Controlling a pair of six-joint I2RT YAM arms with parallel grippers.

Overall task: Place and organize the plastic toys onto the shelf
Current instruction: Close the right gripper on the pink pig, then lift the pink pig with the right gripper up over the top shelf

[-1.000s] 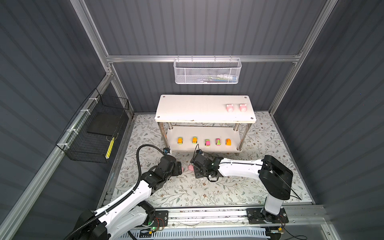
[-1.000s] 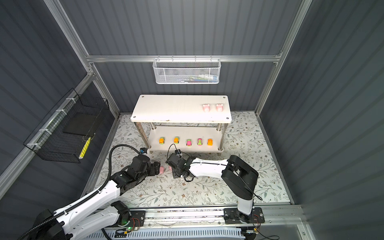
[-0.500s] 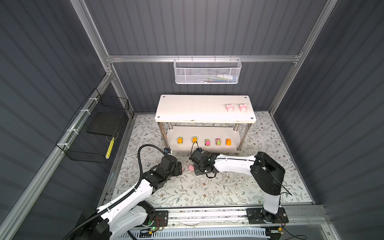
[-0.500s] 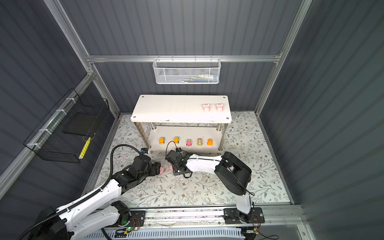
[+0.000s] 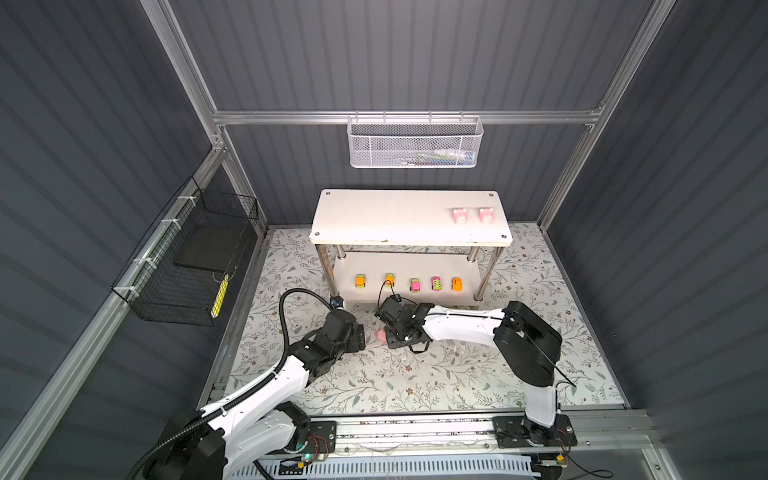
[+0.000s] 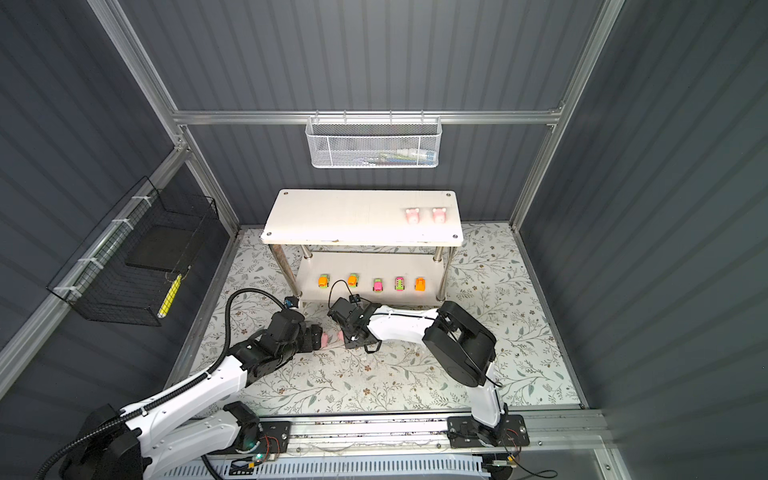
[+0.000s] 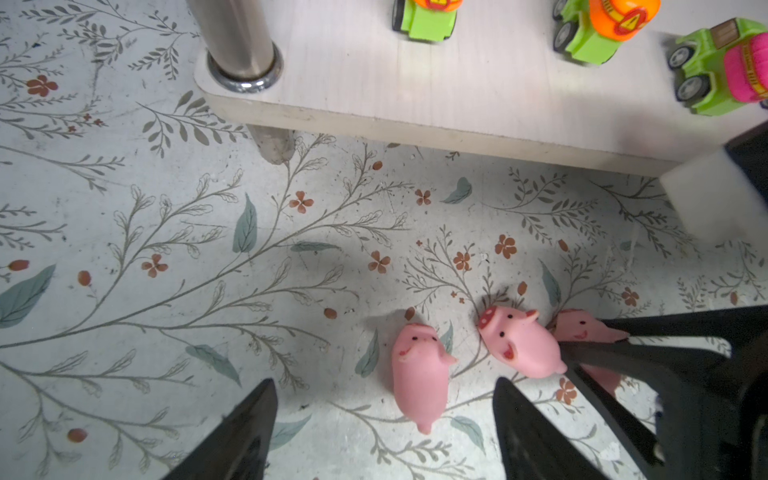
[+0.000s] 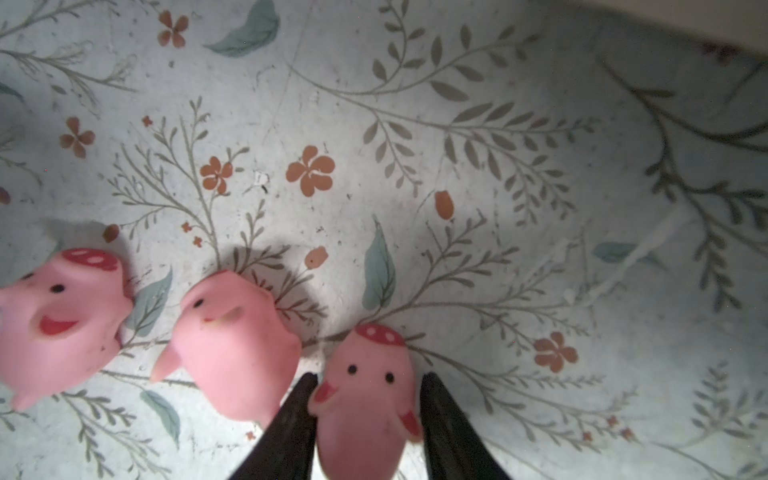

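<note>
1. Right claw [image 5: 394, 337] sits low at frame centre in a top view, nose to nose with the left claw [image 5: 358, 337] over the loose pigs [image 5: 380, 334] on the bench [image 5: 415, 382]. Upper centre, the shelf [image 5: 395, 216] holds cars [image 5: 414, 284] below and two pigs [image 5: 471, 216] on top, so pigs go up. Right claw has slid left since a second ago; left arm has shifted slightly.
2. Left wrist: left claw [image 7: 384, 384] spread, astride a side-lying pig [image 7: 417, 374] at lower centre, ready to take it.
3. Right wrist: right claw [image 8: 365, 386] pinching the end pig [image 8: 365, 399] by its flanks, lower centre.

Matt pig [image 8: 365, 399], shiny (metal) leg [image 7: 237, 37] — woodgrain shelf [image 7: 478, 83]
</note>
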